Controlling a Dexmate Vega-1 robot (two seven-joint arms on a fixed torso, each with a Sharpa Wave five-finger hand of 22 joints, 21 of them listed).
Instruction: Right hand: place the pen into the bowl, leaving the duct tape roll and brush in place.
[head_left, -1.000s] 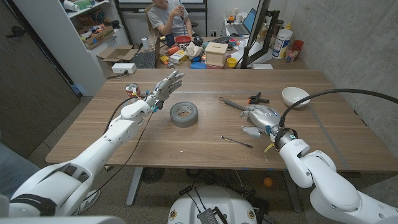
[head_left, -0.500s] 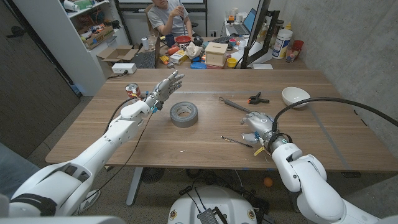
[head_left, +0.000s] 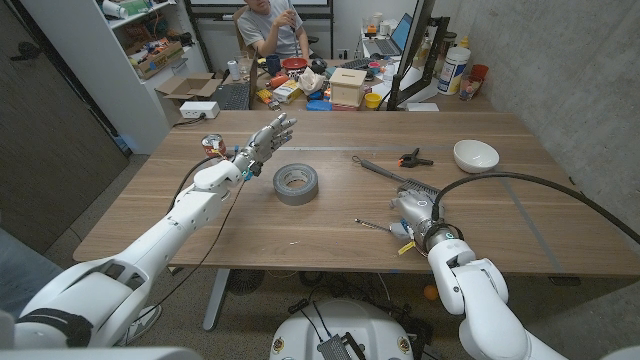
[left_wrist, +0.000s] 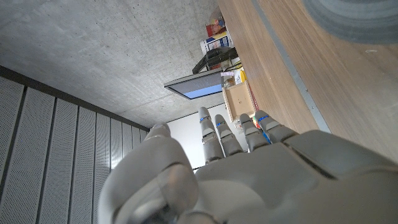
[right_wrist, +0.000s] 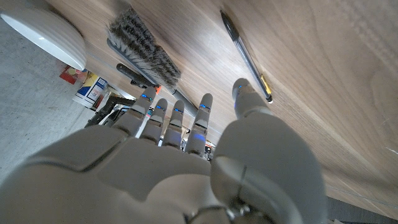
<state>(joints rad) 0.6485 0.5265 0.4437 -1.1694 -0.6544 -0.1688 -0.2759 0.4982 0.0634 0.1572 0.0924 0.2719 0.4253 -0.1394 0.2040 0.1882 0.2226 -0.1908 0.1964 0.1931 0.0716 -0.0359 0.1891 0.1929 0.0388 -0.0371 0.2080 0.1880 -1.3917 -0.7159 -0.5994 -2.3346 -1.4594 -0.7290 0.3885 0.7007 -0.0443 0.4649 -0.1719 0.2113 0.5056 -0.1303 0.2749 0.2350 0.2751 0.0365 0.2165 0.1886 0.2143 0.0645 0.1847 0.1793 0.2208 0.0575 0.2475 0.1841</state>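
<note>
Right hand (head_left: 411, 212) low over the tabletop (head_left: 250, 225) near its front edge, fingers (right_wrist: 202, 115) extended and apart, grasping nothing. Pen (head_left: 379, 227) flat on the wood just beside that hand at its 9 o'clock; thumb tip close to the pen, contact not discernible. Brush (head_left: 392, 177) beyond the hand at 12 o'clock, bristles toward it. Bowl (head_left: 475, 155) well apart at 1 o'clock, near the far right of the tabletop. Duct tape roll (head_left: 296, 183) lying flat mid-table. Left hand (head_left: 268, 142) raised at 10 o'clock from the roll, fingers spread, released, clear of everything
</note>
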